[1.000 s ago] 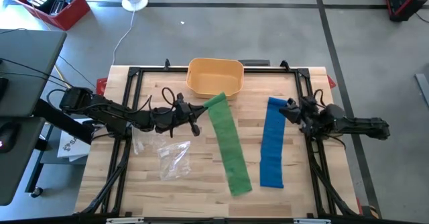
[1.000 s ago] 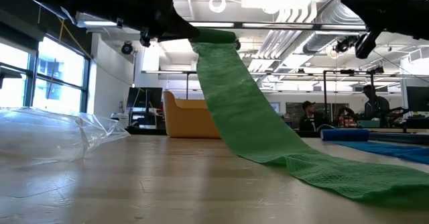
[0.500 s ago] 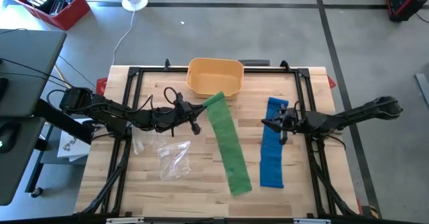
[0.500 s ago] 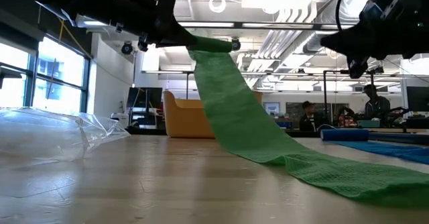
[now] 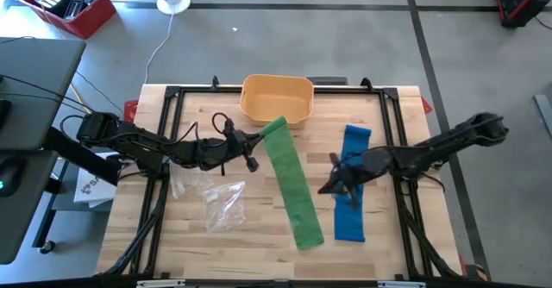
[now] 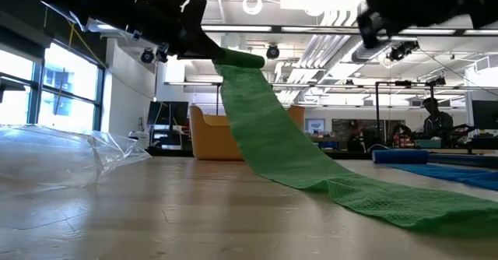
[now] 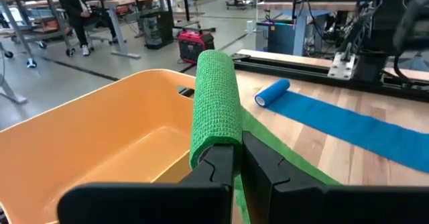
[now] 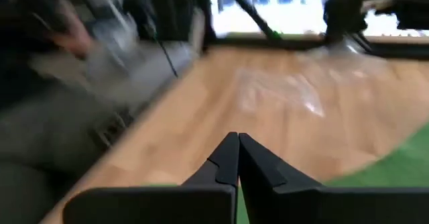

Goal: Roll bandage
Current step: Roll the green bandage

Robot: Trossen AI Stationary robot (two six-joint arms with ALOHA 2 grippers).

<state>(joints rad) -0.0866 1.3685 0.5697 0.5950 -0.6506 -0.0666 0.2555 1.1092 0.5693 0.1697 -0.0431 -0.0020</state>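
I've got the left gripper [image 7: 236, 158] fingers shut on the green bandage [image 5: 291, 178] end, lifted so it can roll. R gripper [image 5: 332, 187] is closed, holding nothing, over the worktop [image 5: 241, 236] btwn green and blue bandage [image 5: 351, 184].

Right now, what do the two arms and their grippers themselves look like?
Both arms are black, built of slim jointed segments with thin dark cables looping along them. The left gripper and the right gripper each end in two matte black, flat-sided fingers tapering to pointed tips, mounted on a broad black crossbar. No visible markings.
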